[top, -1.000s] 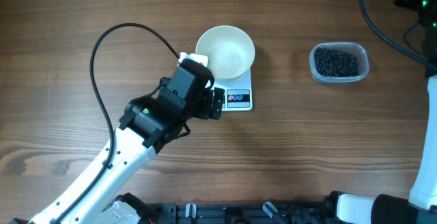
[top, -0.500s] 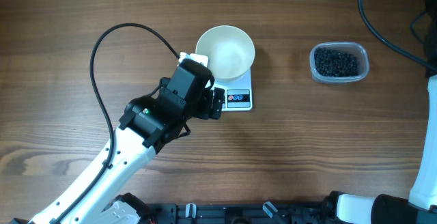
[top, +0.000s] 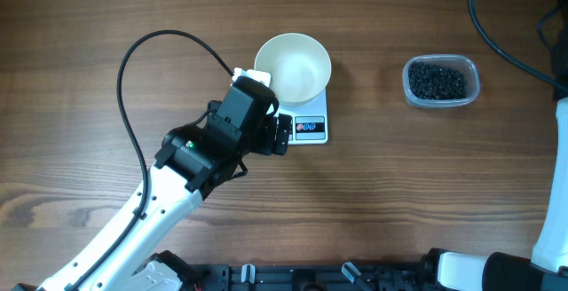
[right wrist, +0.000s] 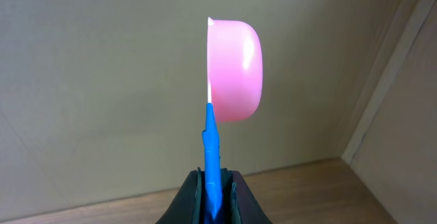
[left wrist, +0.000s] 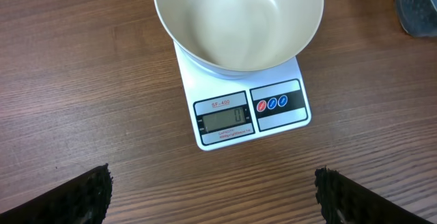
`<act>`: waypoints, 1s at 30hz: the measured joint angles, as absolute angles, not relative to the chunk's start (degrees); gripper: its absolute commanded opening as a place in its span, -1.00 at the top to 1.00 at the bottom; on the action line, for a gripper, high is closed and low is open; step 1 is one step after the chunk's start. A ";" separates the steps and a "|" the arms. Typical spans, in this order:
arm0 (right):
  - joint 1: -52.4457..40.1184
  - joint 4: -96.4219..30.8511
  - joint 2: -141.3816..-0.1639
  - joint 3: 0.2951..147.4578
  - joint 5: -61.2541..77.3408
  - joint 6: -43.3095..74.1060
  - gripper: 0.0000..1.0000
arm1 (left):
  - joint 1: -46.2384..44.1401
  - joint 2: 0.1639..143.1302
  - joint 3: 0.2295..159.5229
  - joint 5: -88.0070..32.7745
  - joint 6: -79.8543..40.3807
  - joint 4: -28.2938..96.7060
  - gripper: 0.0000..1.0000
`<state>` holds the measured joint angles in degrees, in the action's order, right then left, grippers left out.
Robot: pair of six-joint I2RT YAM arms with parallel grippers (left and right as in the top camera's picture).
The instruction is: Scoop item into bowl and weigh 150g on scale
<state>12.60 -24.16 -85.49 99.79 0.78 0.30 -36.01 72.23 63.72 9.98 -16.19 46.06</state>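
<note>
Right wrist: right gripper (right wrist: 212,191) clamps the pink scoop (right wrist: 234,70) — left gripper (left wrist: 215,200) gapes empty; best dip shallowly into the item (top: 437,82), then carry level.

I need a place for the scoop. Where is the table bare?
The table is bare between the scale and the tub, and in front of both. It is crowded left of the scale, where the left gripper hovers.
</note>
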 measured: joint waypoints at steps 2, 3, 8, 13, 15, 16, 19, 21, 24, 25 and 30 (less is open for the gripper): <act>12.60 -23.68 -85.49 99.79 0.78 0.30 0.91 | -36.01 72.23 63.72 10.00 -16.19 46.09 -1.00; 12.60 -23.49 -85.49 99.79 0.78 0.30 0.91 | -36.01 72.23 63.72 10.00 -16.19 46.09 -1.00; 12.60 -17.98 -85.49 99.79 0.75 1.67 0.91 | -36.01 72.23 63.72 9.98 -16.19 46.11 -1.00; 12.58 -17.04 -85.49 99.79 0.34 4.38 0.91 | -36.01 72.23 63.72 9.98 -16.19 46.06 -1.00; 12.58 -17.04 -85.49 99.79 -0.05 5.82 0.91 | -36.01 72.23 63.72 9.98 -16.19 46.06 -1.00; 12.58 -17.04 -85.49 99.79 -0.71 6.44 0.91 | -36.01 72.23 63.72 9.98 -16.19 46.09 -1.00; 12.60 -17.04 -85.49 99.79 -1.63 6.61 0.91 | -36.01 72.23 63.72 10.00 -16.19 46.06 -1.00; 12.60 -17.04 -85.49 99.79 -2.04 6.63 0.91 | -36.01 72.23 63.72 9.98 -16.19 46.06 -1.00; 12.60 -15.88 -85.49 99.79 -3.29 6.63 0.91 | -36.01 72.23 63.72 9.98 -16.19 46.06 -1.00; 12.60 -15.16 -85.49 99.79 -3.55 6.57 0.91 | -36.01 72.23 63.72 9.98 -16.16 46.09 -1.00; 12.60 -13.10 -85.49 99.79 -4.12 6.39 0.91 | -36.01 72.23 63.72 10.00 -16.19 46.09 -1.00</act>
<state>12.60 -13.10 -85.49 99.79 -4.12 6.39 -36.01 72.23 63.72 10.00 -16.19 46.09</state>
